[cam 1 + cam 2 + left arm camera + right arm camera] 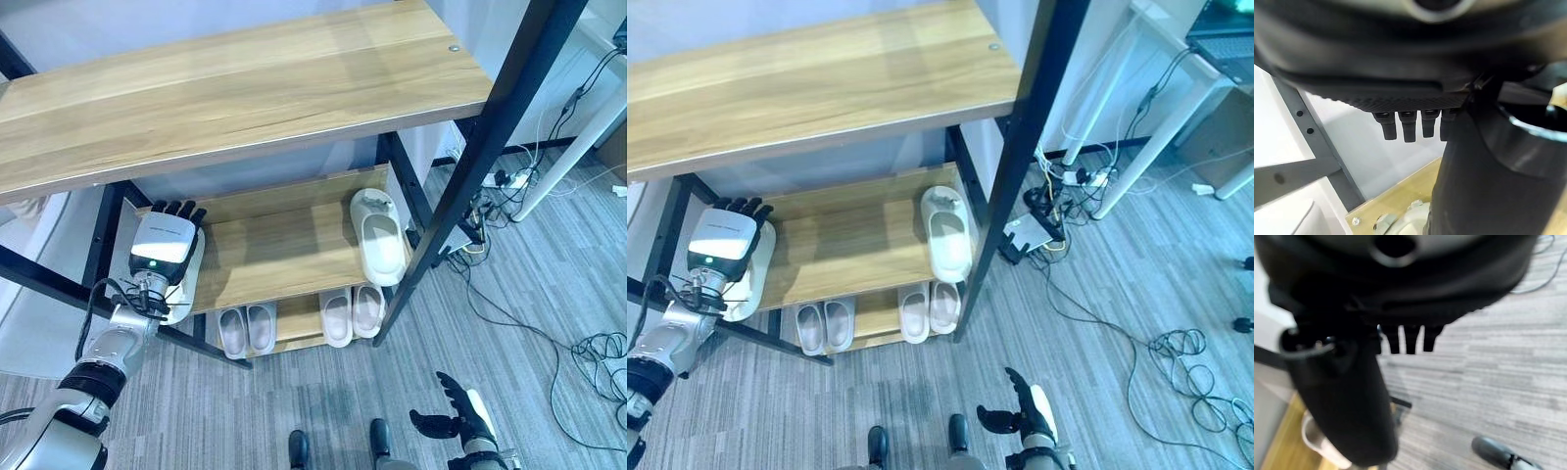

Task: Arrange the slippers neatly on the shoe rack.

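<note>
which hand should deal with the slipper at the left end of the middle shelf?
Left. The left robot hand is already over that white slipper on the middle shelf. The right robot hand hangs low above the floor, away from the rack.

An office or lab room, grey striped carpet floor (549,294), white desk legs (563,147), a power strip (500,179) with many black cables (588,352), a tall wooden shoe rack (245,88) by a pale wall.
</note>
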{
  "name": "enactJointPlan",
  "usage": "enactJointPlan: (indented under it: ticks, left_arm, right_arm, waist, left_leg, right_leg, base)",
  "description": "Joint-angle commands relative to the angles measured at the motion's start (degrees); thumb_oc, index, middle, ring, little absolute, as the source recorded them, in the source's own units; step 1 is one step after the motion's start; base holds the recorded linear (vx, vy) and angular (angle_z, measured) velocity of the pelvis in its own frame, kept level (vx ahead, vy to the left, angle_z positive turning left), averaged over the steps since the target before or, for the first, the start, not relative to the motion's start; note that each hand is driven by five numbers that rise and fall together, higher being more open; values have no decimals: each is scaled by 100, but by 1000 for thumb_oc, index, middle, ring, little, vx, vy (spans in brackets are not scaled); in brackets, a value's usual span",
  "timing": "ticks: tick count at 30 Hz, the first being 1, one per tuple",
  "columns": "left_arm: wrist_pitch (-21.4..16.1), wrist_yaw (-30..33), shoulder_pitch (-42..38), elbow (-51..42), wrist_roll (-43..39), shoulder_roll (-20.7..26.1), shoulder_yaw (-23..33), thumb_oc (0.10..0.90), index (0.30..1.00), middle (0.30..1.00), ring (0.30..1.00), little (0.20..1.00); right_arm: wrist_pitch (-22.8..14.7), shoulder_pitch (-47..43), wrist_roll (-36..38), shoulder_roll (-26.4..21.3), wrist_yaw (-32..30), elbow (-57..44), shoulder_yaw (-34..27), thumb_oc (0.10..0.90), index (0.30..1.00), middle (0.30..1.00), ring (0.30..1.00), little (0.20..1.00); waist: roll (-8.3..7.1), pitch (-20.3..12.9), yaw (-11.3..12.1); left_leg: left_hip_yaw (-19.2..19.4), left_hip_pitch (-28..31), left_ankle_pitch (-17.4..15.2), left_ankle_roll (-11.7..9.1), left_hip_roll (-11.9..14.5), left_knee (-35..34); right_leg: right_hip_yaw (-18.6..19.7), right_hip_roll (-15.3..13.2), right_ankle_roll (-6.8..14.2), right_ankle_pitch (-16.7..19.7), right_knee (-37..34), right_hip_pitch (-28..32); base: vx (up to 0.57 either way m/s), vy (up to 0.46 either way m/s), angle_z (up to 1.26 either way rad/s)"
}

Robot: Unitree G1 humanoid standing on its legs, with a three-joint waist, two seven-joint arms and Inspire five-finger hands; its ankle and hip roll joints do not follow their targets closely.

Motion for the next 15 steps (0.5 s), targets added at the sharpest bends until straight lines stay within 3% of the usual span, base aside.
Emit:
enactJointPlan:
  ticks: [1,12,13,14,15]
  left_arm:
    - [446,252,-772,639,90,259,233,800,900,900,900,900]
    - [544,295,-1285,1380,-81,61,-171,800,900,900,900,900]
    - [543,295,-1285,1379,-82,62,-172,469,404,404,404,404]
    - [531,281,-1255,1317,-113,37,-144,400,300,300,300,300]
    - [542,288,-1224,1345,-153,-14,-125,400,300,300,300,300]
  right_arm:
    - [-278,273,-174,-148,-150,-679,-116,800,900,900,900,900]
    - [-325,243,-169,-215,-153,-791,-56,800,900,900,900,900]
    - [-326,244,-170,-214,-153,-792,-56,800,900,900,900,900]
    - [-326,224,-166,-192,-170,-700,-56,800,900,900,900,900]
    - [-320,176,-159,-181,-181,-639,-37,800,900,900,900,900]
  waist:
    - [-53,-236,10]
    - [-111,-243,-21]
    - [-112,-244,-19]
    - [-125,-258,-8]
    - [-132,-261,-6]
  left_leg:
    - [-36,32,-450,-1,-310,12]
    - [15,-65,-421,-6,-300,12]
    - [17,-65,-421,-6,-300,12]
    - [16,-57,-428,-6,-300,12]
    - [15,-53,-429,-6,-297,12]
  right_leg:
    - [-42,-41,460,-602,74,246]
    - [-32,-27,467,-549,74,121]
    - [-31,-27,467,-549,74,120]
    - [-33,-27,461,-557,74,128]
    - [-28,-27,458,-561,74,130]
  base:
    - [-6,19,-4]
    - [0,1,0]
    - [0,0,0]
    - [0,0,0]
    - [0,0,0]
